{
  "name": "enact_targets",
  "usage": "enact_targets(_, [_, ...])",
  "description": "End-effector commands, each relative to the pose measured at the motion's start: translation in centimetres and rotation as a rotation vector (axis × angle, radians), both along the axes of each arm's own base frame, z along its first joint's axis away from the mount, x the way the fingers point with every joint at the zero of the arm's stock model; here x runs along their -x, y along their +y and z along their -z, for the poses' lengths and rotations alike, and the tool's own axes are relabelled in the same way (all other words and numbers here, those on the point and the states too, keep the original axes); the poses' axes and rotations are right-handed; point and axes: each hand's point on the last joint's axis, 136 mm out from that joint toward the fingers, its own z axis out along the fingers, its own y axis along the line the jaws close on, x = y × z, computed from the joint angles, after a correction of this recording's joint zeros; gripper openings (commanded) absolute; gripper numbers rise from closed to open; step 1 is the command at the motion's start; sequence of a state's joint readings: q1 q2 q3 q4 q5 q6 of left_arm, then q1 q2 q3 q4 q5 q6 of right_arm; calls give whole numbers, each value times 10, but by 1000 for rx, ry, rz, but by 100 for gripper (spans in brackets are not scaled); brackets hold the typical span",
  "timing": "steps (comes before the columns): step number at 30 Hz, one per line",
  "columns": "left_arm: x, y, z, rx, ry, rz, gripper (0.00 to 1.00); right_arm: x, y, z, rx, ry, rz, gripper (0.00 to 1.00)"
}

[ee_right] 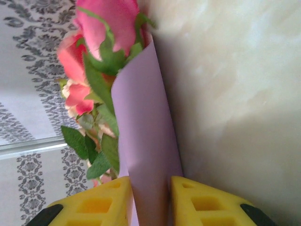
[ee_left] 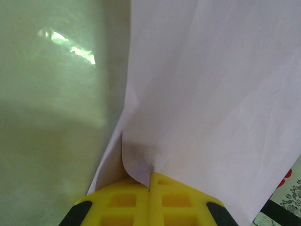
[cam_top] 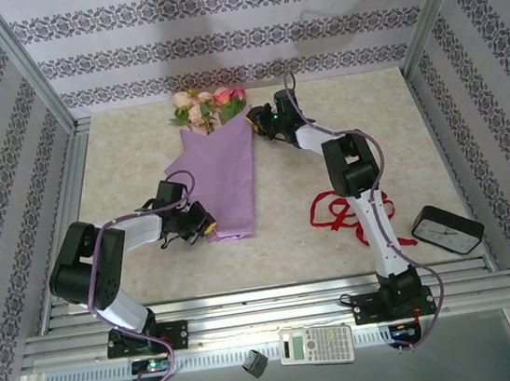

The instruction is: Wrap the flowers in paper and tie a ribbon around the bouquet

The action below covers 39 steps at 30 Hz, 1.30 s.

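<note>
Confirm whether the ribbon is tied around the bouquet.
No, the ribbon lies loose on the table, apart from the bouquet.

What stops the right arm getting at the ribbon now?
Likely yes, once freed: the right gripper is closing on the paper by the flowers, while the ribbon lies uncovered close by that arm.

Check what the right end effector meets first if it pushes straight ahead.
The right end effector meets the paper first, which sits between its fingers; the flowers lie just beyond, depth unclear.
</note>
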<state>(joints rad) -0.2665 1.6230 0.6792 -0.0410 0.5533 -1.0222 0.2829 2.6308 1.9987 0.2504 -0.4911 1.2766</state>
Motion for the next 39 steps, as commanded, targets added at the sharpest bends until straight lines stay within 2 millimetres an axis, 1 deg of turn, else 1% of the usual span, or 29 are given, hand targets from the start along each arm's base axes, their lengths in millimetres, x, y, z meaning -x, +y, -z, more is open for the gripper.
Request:
enact_targets(1, [40, 18, 33, -87, 178, 7, 0, -9, -6, 20, 8, 41, 34, 10])
enact_targets(2, [39, 18, 32, -89, 178, 7, 0, -10, -6, 20, 9, 40, 39, 3])
enact_targets(3, [39, 18, 32, -91, 178, 8, 0, -12, -8, 20, 10, 38, 47, 0])
enact_targets(5, [38, 18, 32, -90, 178, 8, 0, -15, -12, 18, 15, 30, 66, 0])
enact_targets(7, [38, 18, 32, -90, 181, 6, 0, -19, -20, 9, 22, 12, 80, 1])
enact_targets(9, [36, 17, 32, -85, 179, 7, 0, -18, -31, -3, 49, 5, 87, 36])
enact_targets(10, [35, 16, 33, -83, 178, 8, 0, -16, -41, -7, 75, 13, 99, 45])
enact_targets(11, [33, 15, 32, -78, 179, 10, 0, -12, -51, -10, 105, 24, 108, 49])
enact_targets(12, [30, 14, 32, -75, 177, 11, 0, -5, -64, -14, 143, 51, 121, 50])
enact_targets(14, [25, 12, 30, -72, 170, 12, 0, 18, -94, -20, 232, 127, 161, 50])
enact_targets(15, [22, 12, 27, -74, 164, 7, 3, 34, -111, -26, 293, 162, 180, 49])
enact_targets(16, [18, 12, 22, -74, 154, 0, 13, 57, -128, -26, 366, 224, 192, 47])
enact_targets(17, [14, 12, 17, -74, 142, -6, 23, 73, -138, -32, 408, 242, 192, 45])
enact_targets(18, [10, 10, 10, -70, 124, -8, 32, 95, -148, -36, 459, 267, 188, 41])
enact_targets(19, [7, 9, 2, -68, 112, -10, 40, 120, -158, -38, 516, 303, 186, 37])
enact_targets(20, [4, 10, -5, -68, 100, -14, 45, 143, -167, -37, 563, 346, 182, 34])
enact_targets(21, [1, 10, -13, -70, 88, -15, 51, 168, -175, -38, 612, 380, 167, 34])
enact_targets(22, [1, 11, -20, -77, 84, -16, 56, 189, -179, -37, 646, 411, 151, 34])
enact_targets(24, [0, 13, -33, -89, 75, -25, 61, 236, -185, -32, 709, 481, 107, 35])
enact_targets(25, [0, 13, -40, -86, 66, -28, 61, 256, -183, -29, 728, 500, 74, 35])
enact_targets(27, [-2, 11, -53, -69, 40, -32, 62, 287, -177, -23, 754, 530, 25, 37])
enact_targets(30, [-1, 8, -64, -48, 30, -26, 62, 312, -163, -8, 758, 563, -24, 39])
enact_targets(32, [-1, 6, -69, -36, 25, -18, 62, 318, -160, 2, 771, 589, -31, 39])
enact_targets(35, [-3, 1, -77, -20, 11, -4, 62, 320, -162, 14, 771, 630, -15, 39])
enact_targets(39, [-8, -3, -86, -4, -12, 7, 61, 315, -160, 28, 771, 651, -8, 37])
